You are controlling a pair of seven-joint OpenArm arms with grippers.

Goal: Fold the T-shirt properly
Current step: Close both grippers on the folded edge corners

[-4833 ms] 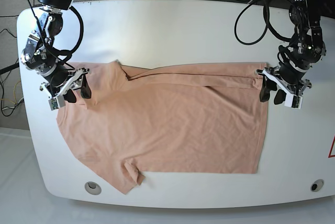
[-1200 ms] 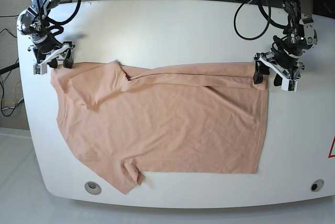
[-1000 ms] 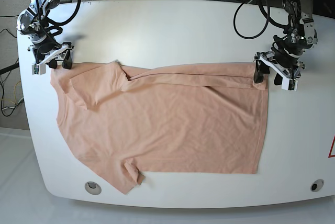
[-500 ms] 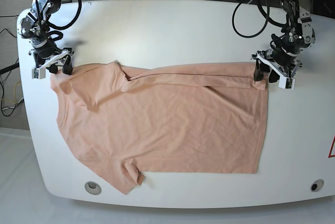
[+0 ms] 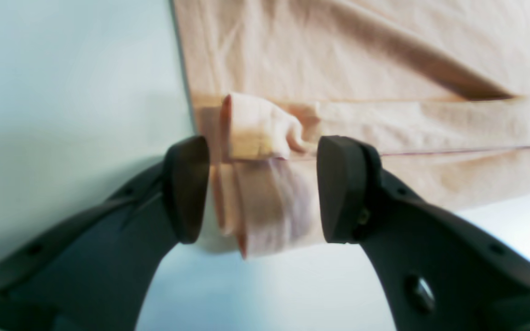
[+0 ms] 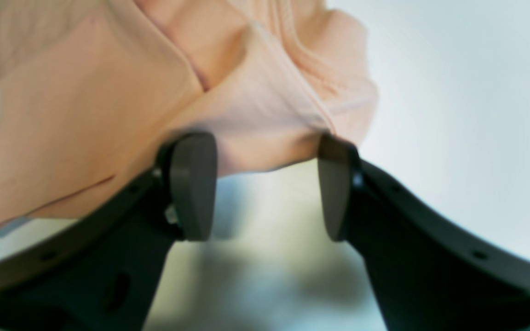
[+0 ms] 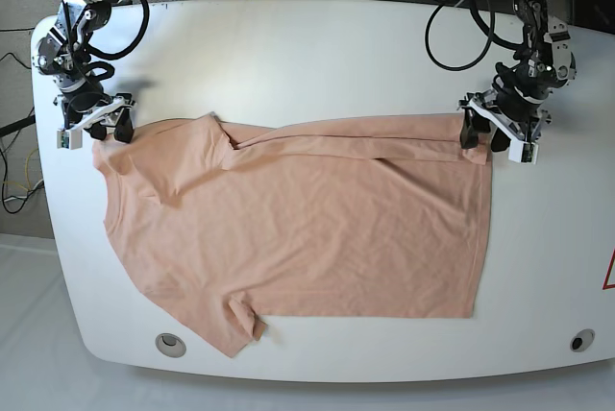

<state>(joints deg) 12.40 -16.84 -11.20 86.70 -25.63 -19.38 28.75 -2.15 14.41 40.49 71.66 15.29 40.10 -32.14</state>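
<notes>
On the white worktop (image 7: 317, 56) the T-shirt (image 7: 307, 229) lies spread flat, far edge folded over in a strip. Left gripper (image 5: 262, 188) sits at the strip's corner, jaws apart, bunched cloth between them, not pinched. Right gripper (image 6: 265, 186) at the opposite corner, jaws parted, cloth just beyond the tips.

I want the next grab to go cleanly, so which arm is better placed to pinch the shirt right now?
Probably the left gripper: a bunched corner of the T-shirt already sits between its open jaws. The right gripper is open too, with cloth only at its fingertips.
</notes>
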